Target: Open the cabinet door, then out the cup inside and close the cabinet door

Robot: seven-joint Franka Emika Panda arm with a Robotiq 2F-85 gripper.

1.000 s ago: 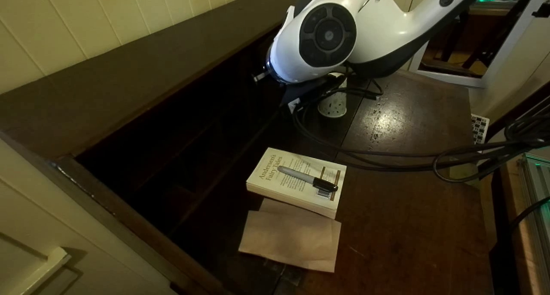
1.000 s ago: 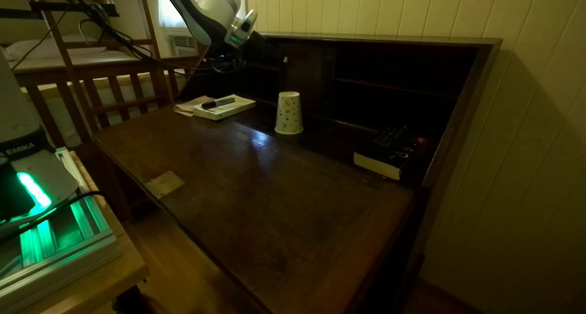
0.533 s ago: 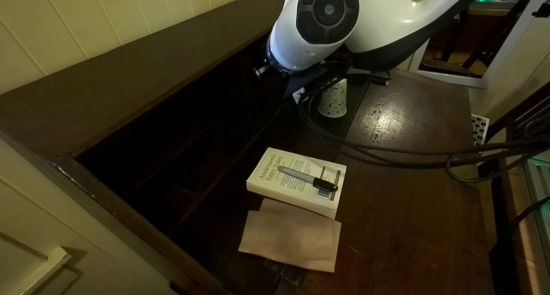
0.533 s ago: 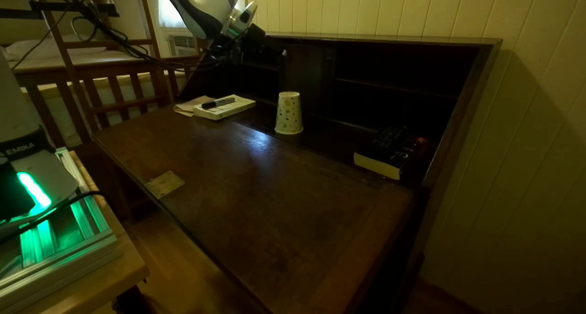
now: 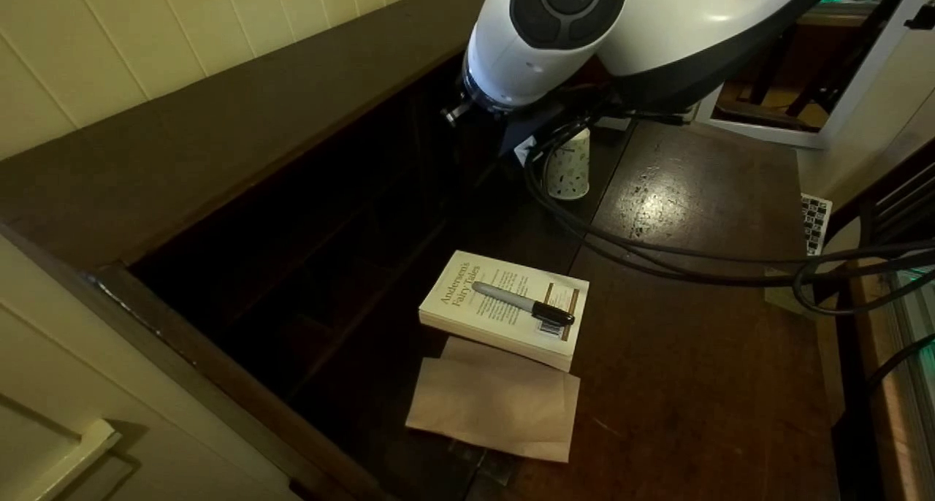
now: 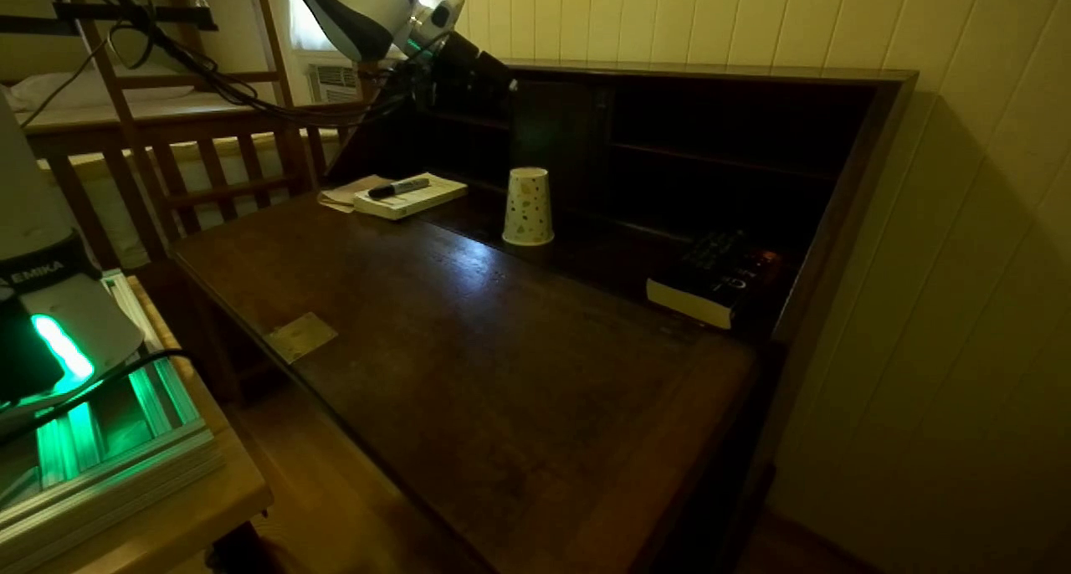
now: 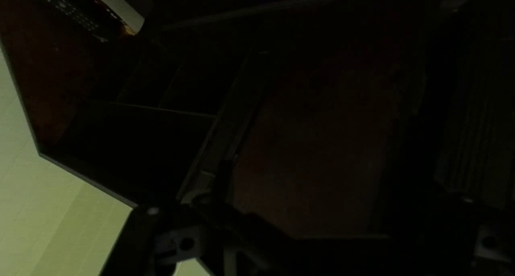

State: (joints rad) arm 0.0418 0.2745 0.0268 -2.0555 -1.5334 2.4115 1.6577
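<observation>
The cup [image 6: 528,207] is small, white and speckled. It stands upside down on the dark desk in front of the cabinet, and cables partly cover it in an exterior view [image 5: 571,169]. The cabinet door [image 6: 556,135] is a dark wood panel in the middle of the hutch. It also shows dimly in the wrist view [image 7: 314,147], too dark to tell whether it is ajar. My gripper [image 6: 509,87] is up near the top of the door, above and behind the cup. In the wrist view its fingers [image 7: 328,191] are wide apart with nothing seen between them.
A pale book [image 5: 504,304] with a grey marker [image 5: 522,304] on it lies beside a brown envelope [image 5: 493,406]. A thick black book [image 6: 711,277] lies at the other end. Cables [image 5: 657,264] hang over the desk. The hutch's top board [image 5: 256,114] runs along the wall.
My gripper and arm have risen slightly. The cables have shifted with the arm. The cup and books have not moved.
</observation>
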